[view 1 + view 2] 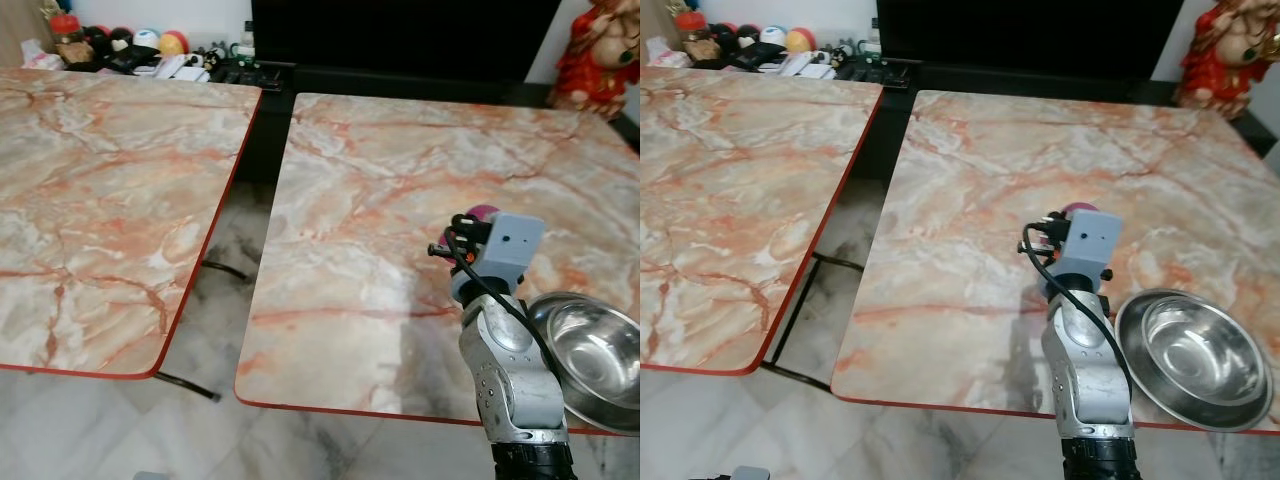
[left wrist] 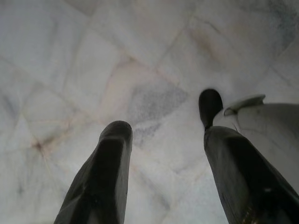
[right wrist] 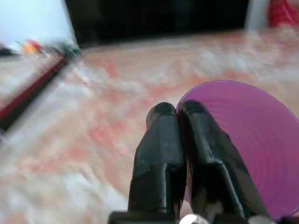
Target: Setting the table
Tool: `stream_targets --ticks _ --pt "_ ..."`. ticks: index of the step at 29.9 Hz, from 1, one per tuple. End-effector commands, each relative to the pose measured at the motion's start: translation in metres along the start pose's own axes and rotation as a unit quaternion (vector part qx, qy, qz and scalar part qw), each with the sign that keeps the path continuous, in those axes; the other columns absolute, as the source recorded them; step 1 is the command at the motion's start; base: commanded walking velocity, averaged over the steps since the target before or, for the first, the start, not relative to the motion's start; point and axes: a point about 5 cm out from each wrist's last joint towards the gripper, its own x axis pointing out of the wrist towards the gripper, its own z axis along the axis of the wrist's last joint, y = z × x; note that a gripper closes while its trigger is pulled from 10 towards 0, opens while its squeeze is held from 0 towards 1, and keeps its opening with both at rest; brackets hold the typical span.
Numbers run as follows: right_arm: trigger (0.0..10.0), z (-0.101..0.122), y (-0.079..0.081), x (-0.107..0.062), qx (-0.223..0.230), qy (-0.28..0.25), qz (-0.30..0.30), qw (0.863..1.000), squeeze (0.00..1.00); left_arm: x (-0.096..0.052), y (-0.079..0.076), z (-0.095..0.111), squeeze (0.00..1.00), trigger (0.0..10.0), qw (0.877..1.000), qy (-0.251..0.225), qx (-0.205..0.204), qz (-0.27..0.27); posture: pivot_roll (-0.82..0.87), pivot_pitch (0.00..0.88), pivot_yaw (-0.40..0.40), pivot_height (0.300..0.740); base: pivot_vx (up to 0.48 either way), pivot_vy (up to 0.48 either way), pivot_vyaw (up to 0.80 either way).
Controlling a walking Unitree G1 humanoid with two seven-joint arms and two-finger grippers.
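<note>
Marble-top table (image 1: 400, 200), steel bowl (image 1: 590, 355), right gripper (image 3: 180, 114) apparently pinching purple cup (image 3: 247, 140)

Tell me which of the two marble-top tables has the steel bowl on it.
The right table, the one under the right gripper, carries the steel bowl near its front right corner. The left table has no bowl.

Two marble-patterned counters with red edging stand side by side over a pale marble floor (image 1: 100, 430), a dark gap between them. On the right counter (image 1: 400, 200), a steel bowl (image 1: 590, 360) sits at the 4 o'clock corner; the left counter (image 1: 100, 200) carries nothing.
</note>
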Motion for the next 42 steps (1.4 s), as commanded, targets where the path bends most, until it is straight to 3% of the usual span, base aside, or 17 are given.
stream_targets --ticks 1,4,11,18,42 --pt "10.0 0.001 -0.002 -0.004 0.0 0.025 -0.026 0.999 0.0 -0.004 -0.001 -0.015 0.0 10.0 1.0 0.026 0.001 -0.002 -0.03 0.17 -0.023 0.74 0.0 0.0 0.0" --pt "10.0 -0.001 0.004 -0.007 0.035 0.064 -0.035 0.997 0.0 -0.003 -0.002 -0.015 0.0 10.0 1.0 0.028 0.003 -0.005 -0.03 0.17 -0.026 0.74 0.0 0.0 0.0" --pt "10.0 0.006 0.01 -0.01 0.023 0.093 -0.031 0.995 0.0 -0.004 -0.004 -0.016 0.0 10.0 1.0 0.028 0.0 -0.005 -0.03 0.168 -0.033 0.74 0.0 0.0 0.0" --pt "10.0 0.004 -0.006 -0.005 -0.03 0.107 -0.036 0.993 0.0 -0.004 -0.007 -0.017 0.0 10.0 1.0 0.03 -0.001 -0.009 -0.03 0.164 -0.036 0.74 0.0 0.0 0.0" --pt "10.0 -0.003 -0.028 0.004 -0.058 0.118 -0.047 0.99 0.0 -0.004 -0.005 -0.017 0.0 10.0 0.999 0.03 0.005 -0.009 -0.02 0.156 -0.036 0.74 0.0 0.0 0.0"
